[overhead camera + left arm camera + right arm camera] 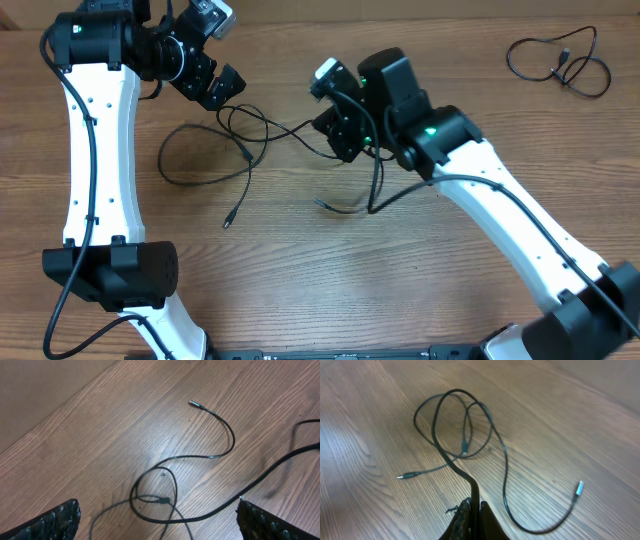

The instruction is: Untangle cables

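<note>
Tabletop (300, 300) wood runs open across the near middle and between the two bases. The crowding is toward the far side, where the tangled cables (247, 150) sprawl in loose loops between the two wrists. A small coil of cable (563, 62) lies well apart at the far right, near the edge. Seen from the left wrist, the tabletop's edge cuts diagonally across the upper left, not far from a metal-tipped plug (195, 405) at the end of one strand. The left arm (95, 150) stretches straight away from its base, wrist bent inward over the tangle's far left side. The left fingers (55, 525) stand wide apart above the wood, holding nothing, with a crossing of strands lying on the tabletop below the gap. The right arm (520, 220) reaches in diagonally from the near right, wrist tipped down at the tangle's right end. The right fingers (490, 525) are pinched together on one black strand (461, 472) that lifts off the tabletop into them.
</note>
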`<state>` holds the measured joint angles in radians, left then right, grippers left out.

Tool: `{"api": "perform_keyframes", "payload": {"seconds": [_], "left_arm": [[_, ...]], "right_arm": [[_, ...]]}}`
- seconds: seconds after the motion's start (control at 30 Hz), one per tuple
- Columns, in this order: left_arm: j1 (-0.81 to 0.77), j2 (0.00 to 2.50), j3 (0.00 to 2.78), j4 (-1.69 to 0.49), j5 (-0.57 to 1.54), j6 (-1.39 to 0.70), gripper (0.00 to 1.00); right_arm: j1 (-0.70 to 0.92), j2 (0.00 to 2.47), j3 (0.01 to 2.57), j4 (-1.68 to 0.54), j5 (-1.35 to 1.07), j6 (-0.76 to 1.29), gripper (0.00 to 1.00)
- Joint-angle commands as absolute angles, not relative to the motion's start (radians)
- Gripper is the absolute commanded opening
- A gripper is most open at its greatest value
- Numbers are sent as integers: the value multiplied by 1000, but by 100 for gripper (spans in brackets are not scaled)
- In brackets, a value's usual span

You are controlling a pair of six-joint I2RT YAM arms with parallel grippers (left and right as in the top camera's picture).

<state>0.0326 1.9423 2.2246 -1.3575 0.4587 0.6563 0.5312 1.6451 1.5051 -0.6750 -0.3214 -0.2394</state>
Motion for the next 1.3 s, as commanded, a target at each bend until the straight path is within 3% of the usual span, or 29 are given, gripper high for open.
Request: {"api": "perform_keyframes", "payload": {"seconds": [0.0, 0.37, 0.73, 1.13, 1.27], "left_arm": [[26, 1943, 2239, -1357, 461, 647, 100], [24, 1943, 2239, -1357, 461, 647, 100], [26, 1943, 2239, -1357, 461, 647, 100], [25, 1943, 2239, -1357, 461, 647, 100], [26, 1943, 2239, -1357, 461, 647, 100]], "right_arm": [[508, 1564, 1505, -699, -192, -231, 4], [442, 1391, 1505, -757, 133, -230, 4], [362, 1294, 1505, -708, 783, -189, 7], [-108, 1297, 1505, -606, 790, -188, 9], [-284, 1309, 1505, -607, 618, -183, 12]]}}
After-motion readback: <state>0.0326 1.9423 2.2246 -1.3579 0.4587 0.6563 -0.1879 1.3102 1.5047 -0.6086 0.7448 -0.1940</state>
